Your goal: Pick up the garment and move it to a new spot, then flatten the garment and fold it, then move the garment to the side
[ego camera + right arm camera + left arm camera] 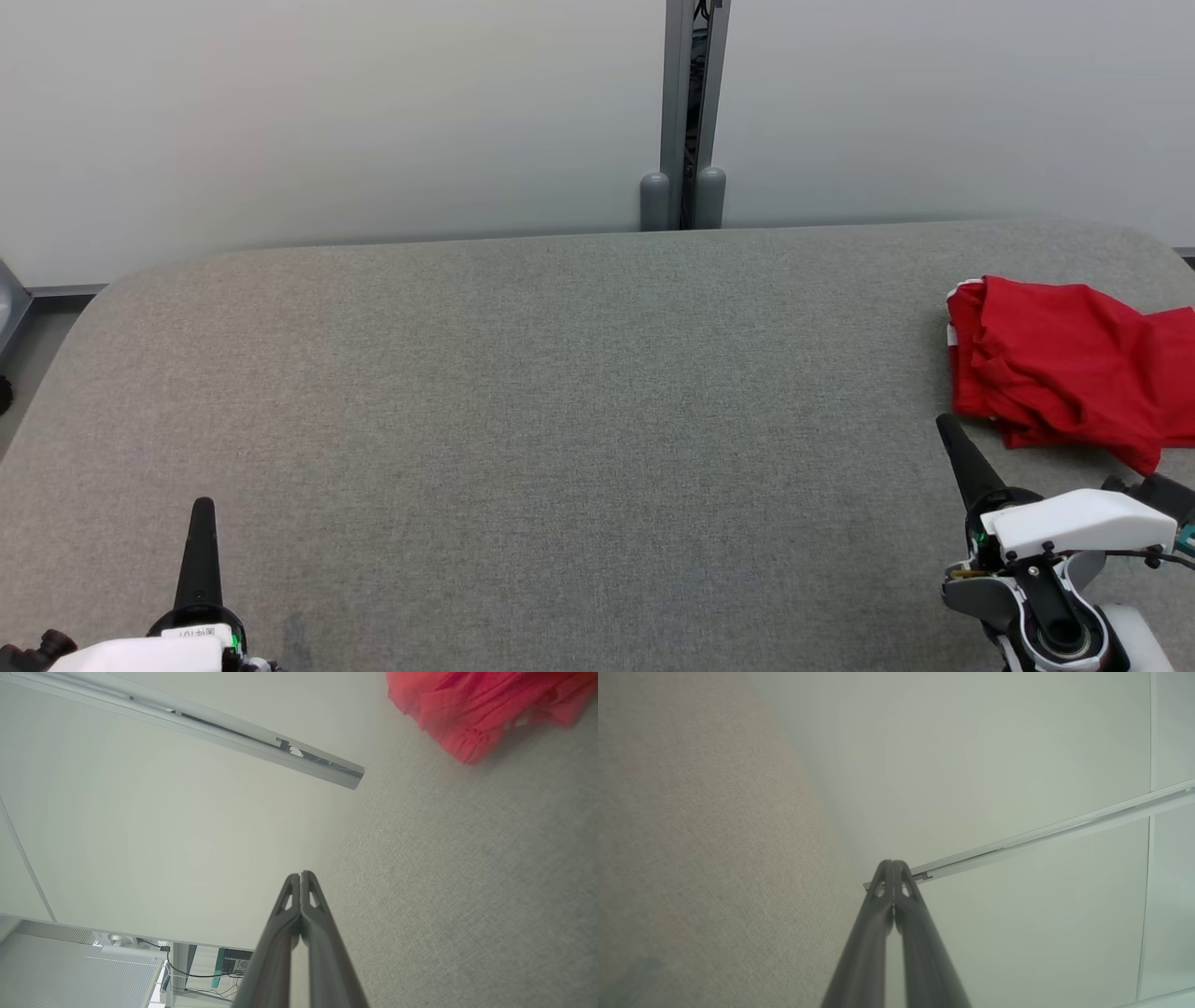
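Where the red garment (1064, 369) lies crumpled, the right claw (945, 425) nearby is pressed together. So is the left claw (203, 509).

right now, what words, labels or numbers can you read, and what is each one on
Nothing reads clearly.
White label at the base of the left claw: dark marks, too small to read.
Dark box far off in the right wrist view: pale lettering, too blurred to read.
Red garment: no print visible.
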### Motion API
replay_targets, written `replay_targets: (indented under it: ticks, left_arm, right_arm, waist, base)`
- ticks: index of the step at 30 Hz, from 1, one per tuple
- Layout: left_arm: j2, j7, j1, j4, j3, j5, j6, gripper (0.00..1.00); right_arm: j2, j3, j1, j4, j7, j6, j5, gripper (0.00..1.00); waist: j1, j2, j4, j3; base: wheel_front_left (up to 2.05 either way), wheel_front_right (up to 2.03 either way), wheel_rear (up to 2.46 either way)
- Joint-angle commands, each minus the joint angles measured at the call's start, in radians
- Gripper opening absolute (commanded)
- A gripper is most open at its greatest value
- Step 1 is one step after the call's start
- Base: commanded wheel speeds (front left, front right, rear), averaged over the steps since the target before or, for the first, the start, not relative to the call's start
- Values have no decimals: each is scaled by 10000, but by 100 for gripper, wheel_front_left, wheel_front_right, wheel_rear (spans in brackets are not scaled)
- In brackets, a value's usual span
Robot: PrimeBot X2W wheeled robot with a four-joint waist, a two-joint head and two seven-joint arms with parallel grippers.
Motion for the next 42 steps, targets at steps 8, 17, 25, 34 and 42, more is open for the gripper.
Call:
replay_targets:
  ticks: [8,17,25,34,42]
  left_arm:
    - [61,164,-301,-135,156,-795,-54,0]
    - [65,311,-400,-171,272,-1549,-85,0]
    - [68,420,-461,-194,348,-2123,-101,0]
    - [72,529,-466,-215,423,-2651,-122,0]
    - [75,614,-534,-228,480,-3069,-116,0]
  right_arm:
    - [-53,-154,-320,120,311,1,803,0]
    - [-41,-253,-510,280,567,1,1568,0]
    - [-29,-350,-673,372,781,1,2134,0]
    - [-17,-449,-813,467,978,0,2678,0]
    - [-4,-510,-911,561,1123,2,3079,0]
  waist:
    - [0,-1,-11,43]
    - [0,-1,-24,96]
    - [0,-1,-34,139]
    - [0,-1,-44,181]
    - [0,-1,-53,220]
  base:
    - [0,0,0]
    - [0,0,0]
    - [0,0,0]
    - [0,0,0]
    - [0,0,0]
